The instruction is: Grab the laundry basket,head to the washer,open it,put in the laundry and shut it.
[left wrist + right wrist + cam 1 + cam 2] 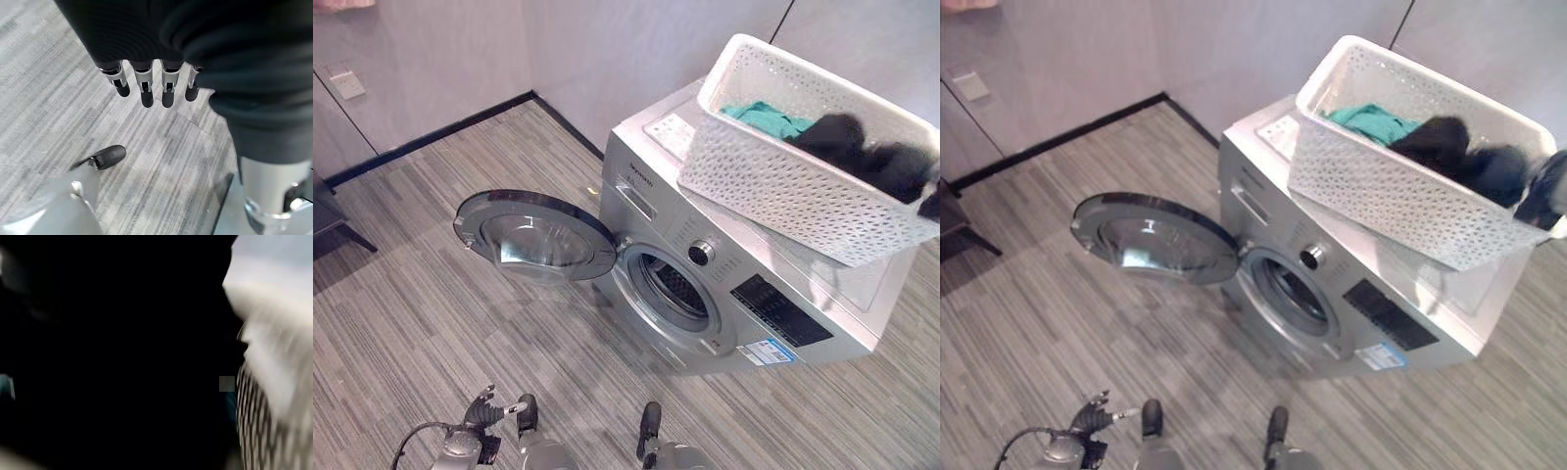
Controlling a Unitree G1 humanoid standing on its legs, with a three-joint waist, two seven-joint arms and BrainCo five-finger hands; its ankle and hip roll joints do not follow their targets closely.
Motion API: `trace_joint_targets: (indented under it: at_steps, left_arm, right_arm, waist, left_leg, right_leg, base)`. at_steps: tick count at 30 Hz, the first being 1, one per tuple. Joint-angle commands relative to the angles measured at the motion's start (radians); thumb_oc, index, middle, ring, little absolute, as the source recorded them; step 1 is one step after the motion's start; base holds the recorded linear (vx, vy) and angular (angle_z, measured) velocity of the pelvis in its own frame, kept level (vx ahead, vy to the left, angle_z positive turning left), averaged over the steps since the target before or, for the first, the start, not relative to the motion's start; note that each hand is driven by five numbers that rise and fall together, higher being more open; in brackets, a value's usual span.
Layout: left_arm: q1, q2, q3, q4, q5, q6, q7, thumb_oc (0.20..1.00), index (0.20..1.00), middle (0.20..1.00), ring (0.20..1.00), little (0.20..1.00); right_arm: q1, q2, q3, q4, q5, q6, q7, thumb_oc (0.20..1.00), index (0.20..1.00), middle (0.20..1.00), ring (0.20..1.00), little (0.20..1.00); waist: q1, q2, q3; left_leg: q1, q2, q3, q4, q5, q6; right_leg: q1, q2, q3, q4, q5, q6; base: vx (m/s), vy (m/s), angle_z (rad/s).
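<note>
A white perforated laundry basket rests tilted on top of the silver washer. Inside it lie a teal garment and black laundry. The washer's round door is swung wide open to the left, baring the drum opening. My right hand reaches into the basket's right end among the black laundry, with its fingers hidden; the right wrist view is dark, with basket mesh beside it. My left hand hangs low over the floor, its fingers straight and holding nothing.
The washer stands near a corner of grey walls with a black baseboard. A dark piece of furniture juts in at the left edge. Striped grey floor spreads in front of the open door.
</note>
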Motion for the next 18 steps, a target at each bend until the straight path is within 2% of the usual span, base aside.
trace_joint_targets:
  at_steps: [1, 5, 7, 8, 18]
  left_arm:
    - [-0.065, 0.087, -0.007, -0.001, 0.020, -0.006, 0.014, 1.000, 1.000, 1.000, 1.000, 1.000]
    - [-0.065, 0.087, -0.007, -0.001, 0.020, -0.006, 0.014, 1.000, 1.000, 1.000, 1.000, 1.000]
    - [-0.054, 0.090, 0.006, 0.016, 0.021, -0.007, 0.021, 1.000, 1.000, 1.000, 1.000, 1.000]
    - [-0.039, 0.073, 0.012, 0.076, 0.028, -0.011, 0.085, 1.000, 1.000, 1.000, 1.000, 1.000]
    - [-0.038, 0.067, 0.008, 0.082, 0.030, -0.012, 0.093, 1.000, 1.000, 1.000, 1.000, 1.000]
  right_arm:
    - [-0.094, 0.000, -0.012, 0.015, -0.008, -0.021, -0.059, 0.200, 0.200, 0.200, 0.200, 0.200]
    - [-0.094, 0.000, -0.012, 0.015, -0.008, -0.021, -0.059, 0.200, 0.200, 0.200, 0.200, 0.200]
    - [-0.093, -0.002, -0.079, 0.068, -0.050, -0.030, -0.134, 0.200, 0.200, 0.200, 0.200, 0.200]
    - [-0.269, 0.030, -0.167, 0.219, -0.179, -0.001, -0.410, 0.200, 0.200, 0.200, 0.200, 0.200]
    - [-0.305, 0.042, -0.156, 0.245, -0.189, 0.009, -0.432, 0.200, 0.200, 0.200, 0.200, 0.200]
  waist:
    - [0.021, -0.082, 0.039]
    - [0.021, -0.082, 0.039]
    - [0.020, -0.086, 0.028]
    - [0.014, -0.090, -0.020]
    - [0.012, -0.087, -0.023]
  left_leg:
    - [0.110, 0.051, 0.023, 0.006, -0.051, -0.026]
    - [0.110, 0.051, 0.023, 0.006, -0.051, -0.026]
    - [0.119, 0.052, 0.023, 0.007, -0.058, -0.023]
    - [0.149, 0.052, 0.018, 0.004, -0.081, -0.016]
    - [0.152, 0.051, 0.018, 0.004, -0.083, -0.015]
  right_leg:
    - [0.008, -0.052, 0.013, 0.050, -0.127, 0.043]
    - [0.008, -0.052, 0.013, 0.050, -0.127, 0.043]
    - [0.018, -0.050, 0.015, 0.049, -0.128, 0.043]
    - [0.051, -0.044, 0.014, 0.039, -0.133, 0.044]
    - [0.056, -0.043, 0.014, 0.038, -0.134, 0.044]
  base:
    - [0.00, 0.000, 0.00]
    - [0.00, 0.000, 0.00]
    - [0.08, 0.000, 0.00]
    - [0.14, 0.000, 0.01]
    - [0.01, 0.001, 0.03]
